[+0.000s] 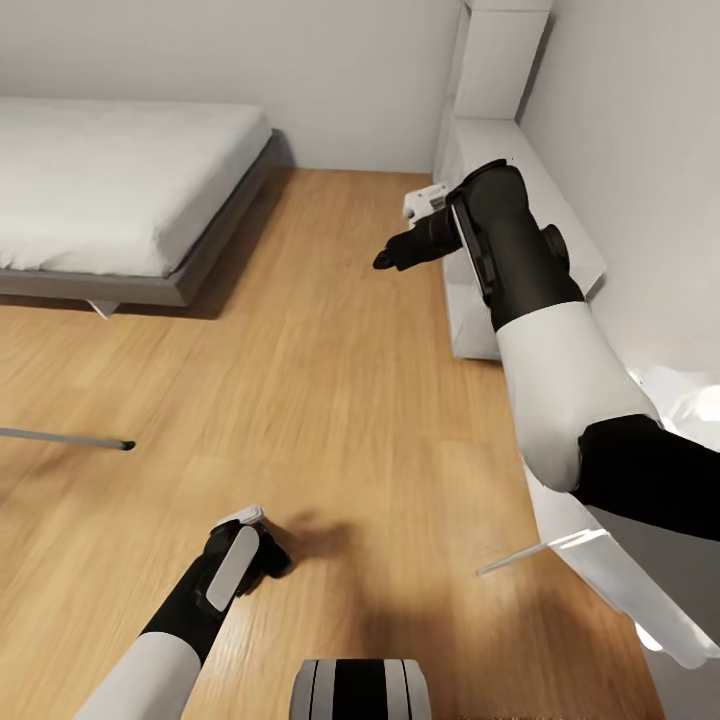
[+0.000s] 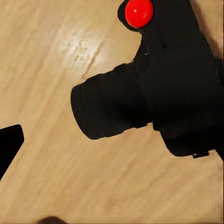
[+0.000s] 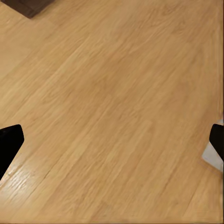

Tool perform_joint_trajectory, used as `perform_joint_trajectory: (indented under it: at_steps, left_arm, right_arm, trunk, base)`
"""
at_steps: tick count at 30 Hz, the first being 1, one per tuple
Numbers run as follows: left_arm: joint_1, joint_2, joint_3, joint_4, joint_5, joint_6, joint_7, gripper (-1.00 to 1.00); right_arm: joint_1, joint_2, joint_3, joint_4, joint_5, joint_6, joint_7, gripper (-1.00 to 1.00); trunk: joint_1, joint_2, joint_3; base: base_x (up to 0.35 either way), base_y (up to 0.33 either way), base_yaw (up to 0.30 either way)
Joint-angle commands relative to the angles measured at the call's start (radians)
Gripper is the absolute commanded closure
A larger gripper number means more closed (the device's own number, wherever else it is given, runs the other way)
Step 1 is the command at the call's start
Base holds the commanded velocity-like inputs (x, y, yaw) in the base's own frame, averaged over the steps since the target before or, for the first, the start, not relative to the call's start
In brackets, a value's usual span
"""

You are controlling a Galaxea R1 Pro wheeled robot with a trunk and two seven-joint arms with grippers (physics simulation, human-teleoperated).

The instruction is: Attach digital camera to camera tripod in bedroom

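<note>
The digital camera [image 2: 172, 93] is black with a red button on top and stands on the light wood floor. My left gripper [image 1: 262, 568] is open over the digital camera [image 1: 277, 556] low in the head view. One of its fingertips [image 2: 9, 144] shows beside the lens with a gap between them. The other finger is hidden behind the camera body. A silver leg with a black foot [image 1: 65, 438], part of the camera tripod, reaches in from the left edge. My right gripper [image 1: 388, 258] is raised in front of the white shelf, open and empty, with only floor between its fingertips [image 3: 9, 144].
A white bed on a grey frame [image 1: 110, 170] stands at the back left. A low white shelf [image 1: 478, 320] runs along the right wall. A thin pale rod [image 1: 520, 557] sticks out near the floor by my right arm. Open wood floor [image 1: 330, 380] lies between the bed and the shelf.
</note>
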Motion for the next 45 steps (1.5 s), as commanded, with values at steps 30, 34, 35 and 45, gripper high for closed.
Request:
perform_joint_trajectory:
  at_steps: [30, 34, 35, 45]
  left_arm:
    - [0.000, 0.001, -0.003, -0.002, 0.008, 0.005, 0.012, -1.00]
    - [0.000, 0.001, -0.003, -0.002, 0.009, 0.006, 0.012, -1.00]
    - [0.000, 0.000, -0.003, -0.002, 0.009, 0.006, 0.012, -1.00]
    - [0.000, -0.001, -0.001, -0.001, 0.010, 0.005, 0.005, -1.00]
  right_arm:
    - [-0.001, 0.000, 0.019, -0.020, 0.007, 0.002, 0.009, -1.00]
    - [-0.001, 0.000, 0.019, -0.020, 0.007, 0.002, 0.009, -1.00]
    - [-0.001, 0.000, 0.019, -0.020, 0.007, 0.002, 0.009, -1.00]
    - [-0.001, 0.000, 0.019, -0.020, 0.007, 0.002, 0.009, -1.00]
  trunk:
    - [0.000, 0.000, -0.001]
    - [0.000, 0.000, -0.001]
    - [0.000, 0.000, -0.001]
    - [0.000, 0.000, -0.001]
  base:
    - [-0.021, 0.040, -0.038]
    - [-0.042, 0.080, 0.000]
    - [-0.023, 0.044, 0.000]
    - [-0.008, 0.016, 0.000]
